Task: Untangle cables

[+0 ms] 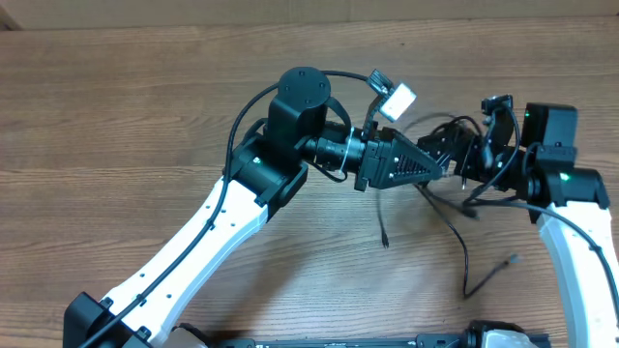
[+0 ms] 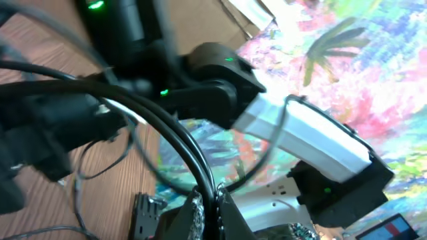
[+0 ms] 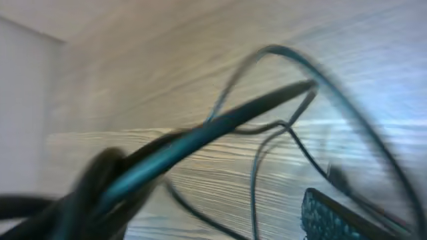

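- Table (image 1: 145, 116): brown wood grain; colourful floral backdrop (image 2: 373, 80) beyond the left gripper (image 1: 437, 174).
- Grip: left gripper pressed together, pinching the cables (image 1: 463, 253); loose strands trail below it.
- Tangle, just right of the left gripper: right gripper (image 1: 471, 159) amid it, spread open.

cables (image 1: 455, 188) bunched between left gripper (image 1: 440, 172) and right gripper (image 1: 466, 157), loose ends on table (image 1: 116, 106) nearer the robot

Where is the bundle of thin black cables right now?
Overhead view: the cables hang right of centre above the table, bunched between the left pincer and the right pincer, with loose ends trailing toward the near edge.
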You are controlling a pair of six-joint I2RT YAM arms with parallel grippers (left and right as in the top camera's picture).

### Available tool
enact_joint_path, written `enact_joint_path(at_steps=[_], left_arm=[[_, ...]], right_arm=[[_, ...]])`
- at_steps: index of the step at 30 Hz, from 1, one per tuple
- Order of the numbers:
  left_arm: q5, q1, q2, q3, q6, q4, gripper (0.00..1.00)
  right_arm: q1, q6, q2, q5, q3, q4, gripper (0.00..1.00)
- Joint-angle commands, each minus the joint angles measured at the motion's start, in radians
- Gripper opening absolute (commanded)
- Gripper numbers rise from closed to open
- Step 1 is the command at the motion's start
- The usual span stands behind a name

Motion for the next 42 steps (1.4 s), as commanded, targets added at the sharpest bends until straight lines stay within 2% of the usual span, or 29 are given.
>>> enact_joint_path(at_steps=[1,13,21,25,27,29,34,37,38,40,41,42], left_arm=[[0.058,0.048,-0.064,0.014,-0.012,0.062,0.04],[0.136,0.357,-0.158,0.014,-0.015,0.037,0.04],[0.116,0.461,-0.157,0.014,0.090,-0.055,0.04],[-0.001,0.502,-0.157,0.014,0.220,-0.250,0.04],[-0.196,0.521,-0.157,0.014,0.317,-0.459,0.04],[-0.291,0.535,-0.157,0.014,0.325,-0.543,0.04],[-0.211,0.650,-0.166,0.014,0.306,-0.484,0.04],[-0.191,0.692,-0.168,0.014,0.290,-0.489,0.04],[-0.188,0.698,-0.167,0.014,0.291,-0.502,0.13],[-0.191,0.698,-0.167,0.014,0.323,-0.539,0.56],[-0.204,0.698,-0.167,0.014,0.345,-0.566,0.70],[-0.228,0.697,-0.167,0.014,0.358,-0.591,0.75]], right_arm=[[-0.005,-0.005,0.048,0.124,0.003,-0.024,0.88],[-0.005,-0.012,0.063,0.119,0.003,-0.037,0.90],[-0.005,-0.011,0.063,0.115,0.003,-0.037,0.90],[-0.005,-0.012,0.062,0.074,0.003,-0.034,0.93],[-0.005,-0.034,0.062,0.009,0.003,-0.025,0.93],[-0.005,-0.035,0.062,0.015,0.003,-0.028,0.94],[-0.005,-0.034,0.062,0.117,0.003,-0.061,0.94],[-0.005,-0.034,0.062,0.092,0.003,-0.060,0.94],[-0.005,-0.034,0.062,0.070,0.003,-0.057,0.94],[-0.005,-0.035,0.062,0.018,0.003,-0.053,0.94],[-0.005,-0.035,0.062,-0.020,0.003,-0.053,0.94],[-0.005,-0.035,0.062,-0.043,0.003,-0.053,0.94]])
